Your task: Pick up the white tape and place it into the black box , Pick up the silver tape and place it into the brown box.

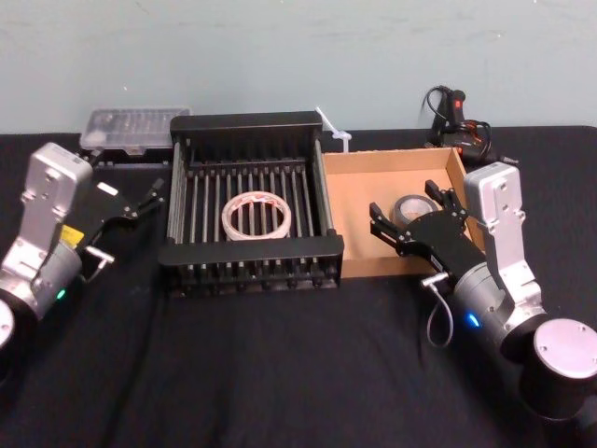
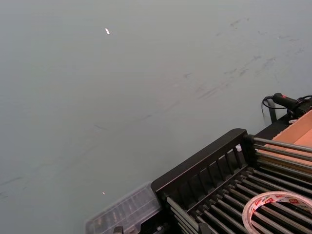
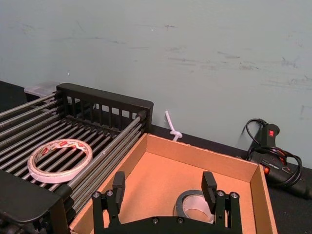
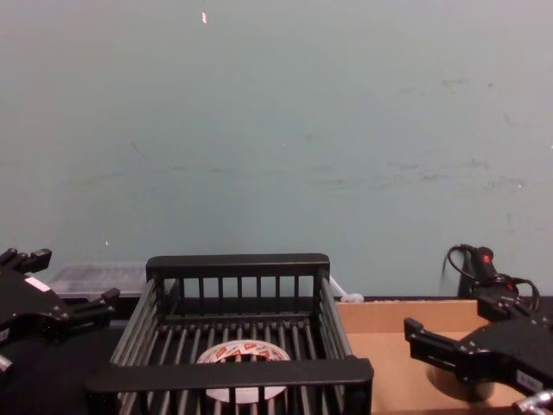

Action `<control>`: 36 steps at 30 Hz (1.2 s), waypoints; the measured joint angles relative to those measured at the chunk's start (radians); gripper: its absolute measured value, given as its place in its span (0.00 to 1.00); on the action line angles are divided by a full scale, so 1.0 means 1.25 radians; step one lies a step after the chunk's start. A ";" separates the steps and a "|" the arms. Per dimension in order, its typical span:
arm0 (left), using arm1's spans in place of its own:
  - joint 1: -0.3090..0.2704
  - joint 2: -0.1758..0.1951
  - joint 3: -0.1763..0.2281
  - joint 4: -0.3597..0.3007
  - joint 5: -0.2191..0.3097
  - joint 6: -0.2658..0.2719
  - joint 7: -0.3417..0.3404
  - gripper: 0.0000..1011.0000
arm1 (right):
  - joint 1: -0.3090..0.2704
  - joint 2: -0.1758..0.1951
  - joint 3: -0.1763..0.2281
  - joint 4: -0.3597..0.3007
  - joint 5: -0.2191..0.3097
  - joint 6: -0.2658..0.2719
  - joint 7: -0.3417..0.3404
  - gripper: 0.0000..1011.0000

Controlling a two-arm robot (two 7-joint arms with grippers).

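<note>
Both rolls look placed: the wide white tape ring (image 1: 256, 216) lies flat inside the black slatted plastic crate (image 1: 250, 249), and the thick grey-silver tape roll (image 3: 195, 206) apparently rests in the tan cardboard tray (image 1: 359, 201). Right pincer (image 1: 406, 211) hovers spread over it; left pincer (image 1: 140, 201), spread, idles beside the crate. Next: stay still.
</note>
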 joint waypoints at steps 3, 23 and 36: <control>0.000 0.000 0.000 0.000 0.000 0.000 0.000 0.99 | 0.000 0.000 0.000 0.000 0.000 0.000 0.000 0.99; 0.000 0.000 0.000 0.000 0.000 0.000 0.000 0.99 | 0.000 0.000 0.000 0.000 0.000 0.000 0.000 0.99; 0.000 0.000 0.000 0.000 0.000 0.000 0.000 0.99 | 0.000 0.000 0.000 0.000 0.000 0.000 0.000 0.99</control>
